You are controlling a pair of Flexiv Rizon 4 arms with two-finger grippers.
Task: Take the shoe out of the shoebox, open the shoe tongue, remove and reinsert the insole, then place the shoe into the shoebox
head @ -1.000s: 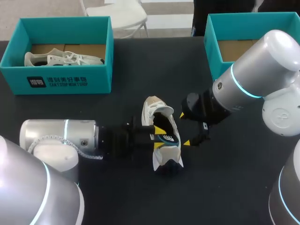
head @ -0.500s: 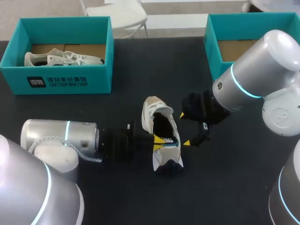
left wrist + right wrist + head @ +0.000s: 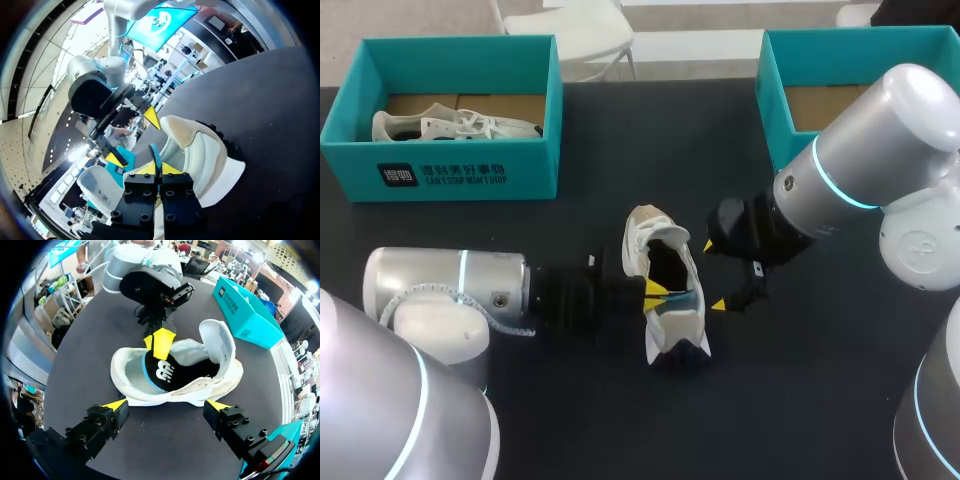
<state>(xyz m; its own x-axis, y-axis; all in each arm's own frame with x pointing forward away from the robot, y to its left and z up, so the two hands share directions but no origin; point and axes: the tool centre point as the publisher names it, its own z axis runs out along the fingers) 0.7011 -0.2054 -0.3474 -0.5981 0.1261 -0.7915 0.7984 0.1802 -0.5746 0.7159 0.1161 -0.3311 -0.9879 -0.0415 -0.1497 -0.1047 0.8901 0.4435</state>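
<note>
Currently on the insole step: shoe [image 3: 665,300] sits mid-table, left gripper [image 3: 160,168] pinched on the insole [image 3: 167,372] edge. Right gripper [image 3: 713,275] is wide, just right of the shoe. You'd likely open the left gripper next, leaving the insole in the shoe.

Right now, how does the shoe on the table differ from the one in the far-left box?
The table shoe stands upright on the black table with its mouth spread open. The boxed shoe seems to lie on its side inside the teal shoebox. The table shoe's dark insole is pinched by the left gripper, while nothing touches the boxed shoe. Both are pale, off-white trainers.
</note>
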